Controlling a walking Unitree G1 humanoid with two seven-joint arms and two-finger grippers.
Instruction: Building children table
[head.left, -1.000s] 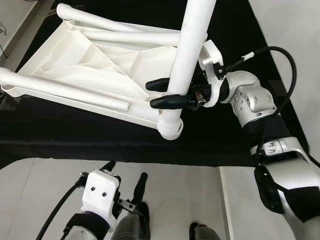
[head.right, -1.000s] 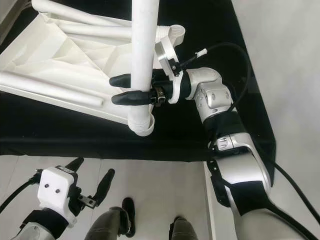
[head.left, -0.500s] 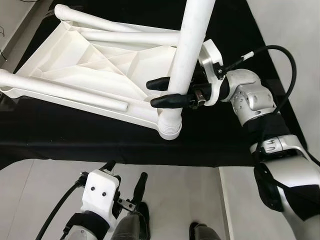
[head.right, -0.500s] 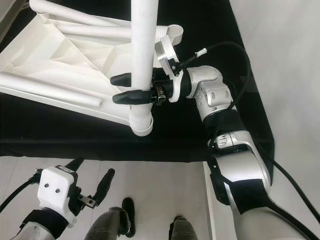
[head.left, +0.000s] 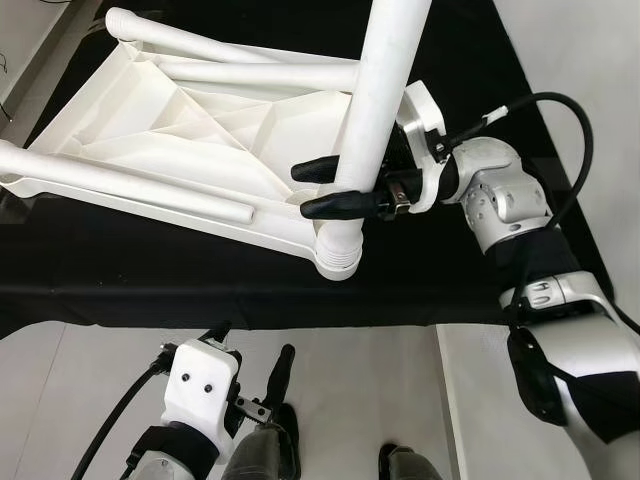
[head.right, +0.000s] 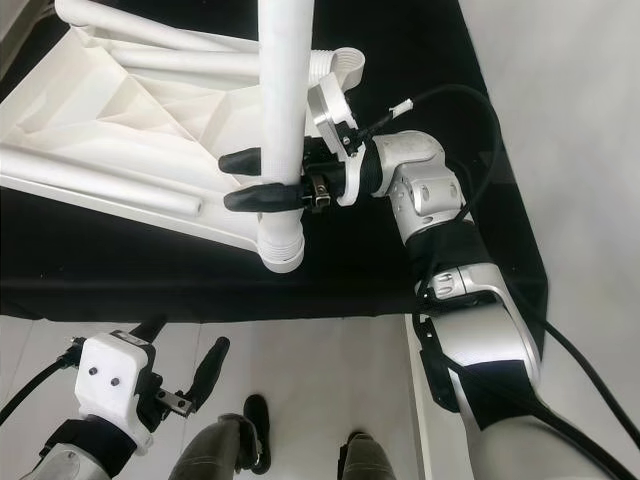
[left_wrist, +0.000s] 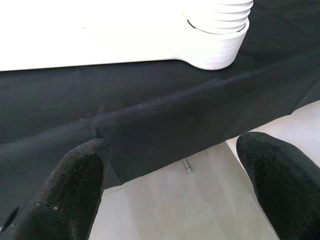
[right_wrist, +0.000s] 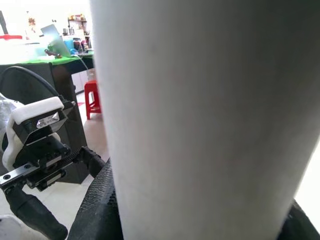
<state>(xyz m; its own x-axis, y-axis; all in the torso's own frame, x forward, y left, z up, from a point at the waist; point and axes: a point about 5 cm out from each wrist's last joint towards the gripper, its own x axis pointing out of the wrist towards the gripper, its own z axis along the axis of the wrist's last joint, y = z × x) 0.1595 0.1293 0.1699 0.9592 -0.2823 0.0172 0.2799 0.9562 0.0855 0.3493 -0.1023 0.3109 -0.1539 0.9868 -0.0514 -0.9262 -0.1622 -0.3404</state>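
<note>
The white tabletop has stayed in place, the upright table leg with it

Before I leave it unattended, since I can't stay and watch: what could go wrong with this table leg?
The right gripper alone holds the upright white table leg in the corner socket; a tilt could cross-thread it. That socket sits near the edge of the black-covered surface, so pushing might slide the upturned tabletop off. The left gripper hangs open below, steadying nothing.

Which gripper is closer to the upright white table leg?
Right. The right gripper is clamped around the table leg above the corner socket. The left gripper hangs open below the black-covered surface, apart from it.
</note>
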